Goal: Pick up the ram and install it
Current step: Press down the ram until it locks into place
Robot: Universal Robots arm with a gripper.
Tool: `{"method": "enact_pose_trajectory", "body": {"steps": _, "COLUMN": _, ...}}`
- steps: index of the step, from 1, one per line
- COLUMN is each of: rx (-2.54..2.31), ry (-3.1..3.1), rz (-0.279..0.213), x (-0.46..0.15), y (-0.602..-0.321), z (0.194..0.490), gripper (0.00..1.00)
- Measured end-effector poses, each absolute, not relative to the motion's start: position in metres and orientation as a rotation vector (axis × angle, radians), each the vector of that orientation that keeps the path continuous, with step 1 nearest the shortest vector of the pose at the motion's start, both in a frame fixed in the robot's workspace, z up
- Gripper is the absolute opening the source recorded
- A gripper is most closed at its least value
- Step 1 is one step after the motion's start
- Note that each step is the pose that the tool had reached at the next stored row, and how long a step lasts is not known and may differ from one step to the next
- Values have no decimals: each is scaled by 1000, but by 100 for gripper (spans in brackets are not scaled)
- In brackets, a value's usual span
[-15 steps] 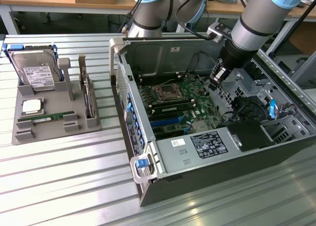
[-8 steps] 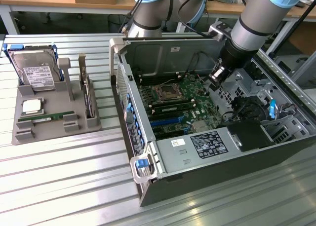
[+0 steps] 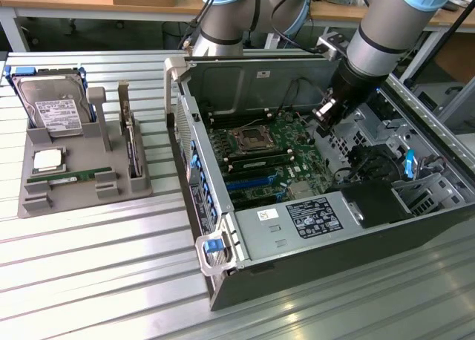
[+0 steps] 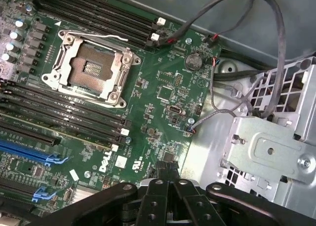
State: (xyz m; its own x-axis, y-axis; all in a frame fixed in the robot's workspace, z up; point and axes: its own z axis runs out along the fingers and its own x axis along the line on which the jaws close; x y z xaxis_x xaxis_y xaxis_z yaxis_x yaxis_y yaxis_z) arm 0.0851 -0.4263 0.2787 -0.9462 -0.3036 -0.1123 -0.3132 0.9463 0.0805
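The ram [image 3: 70,178] is a thin green stick with a white label. It lies flat in the front slot of the grey holder [image 3: 41,199] at the exterior view's left. My gripper [image 3: 324,116] hangs far from it, inside the open computer case [image 3: 223,229], above the motherboard's [image 3: 278,158] right side. In the wrist view the gripper [image 4: 170,175] has its black fingers [image 4: 157,196] pressed together with nothing between them. Below it are the empty processor socket [image 4: 89,68] and the black memory slots [image 4: 64,112].
The holder also carries a silver hard drive [image 3: 52,106], a square processor chip [image 3: 48,159] and an upright card [image 3: 132,151]. Black cables [image 4: 247,48] loop over a metal drive bracket [image 4: 269,142] beside the board. The case walls [image 3: 185,95] rise around the board.
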Motion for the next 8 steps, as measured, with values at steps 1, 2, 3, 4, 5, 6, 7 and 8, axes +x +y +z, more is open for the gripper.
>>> {"method": "enact_pose_trajectory", "body": {"steps": 1, "rx": -447, "ry": 3006, "rz": 146, "x": 85, "y": -426, "z": 279, "gripper": 10}}
{"method": "enact_pose_trajectory", "body": {"steps": 2, "rx": -428, "ry": 3008, "rz": 145, "x": 85, "y": -426, "z": 279, "gripper": 10}}
{"method": "enact_pose_trajectory", "body": {"steps": 3, "rx": -399, "ry": 3011, "rz": 142, "x": 85, "y": -426, "z": 279, "gripper": 10}}
{"method": "enact_pose_trajectory", "body": {"steps": 4, "rx": -361, "ry": 3015, "rz": 140, "x": 85, "y": -426, "z": 279, "gripper": 10}}
{"method": "enact_pose_trajectory", "body": {"steps": 5, "rx": -324, "ry": 3018, "rz": 137, "x": 85, "y": -426, "z": 279, "gripper": 10}}
{"method": "enact_pose_trajectory", "body": {"steps": 6, "rx": -299, "ry": 3020, "rz": 135, "x": 85, "y": -426, "z": 279, "gripper": 10}}
{"method": "enact_pose_trajectory", "body": {"steps": 7, "rx": -270, "ry": 3022, "rz": 133, "x": 85, "y": -426, "z": 279, "gripper": 10}}
{"method": "enact_pose_trajectory", "body": {"steps": 8, "rx": -233, "ry": 3024, "rz": 130, "x": 85, "y": -426, "z": 279, "gripper": 10}}
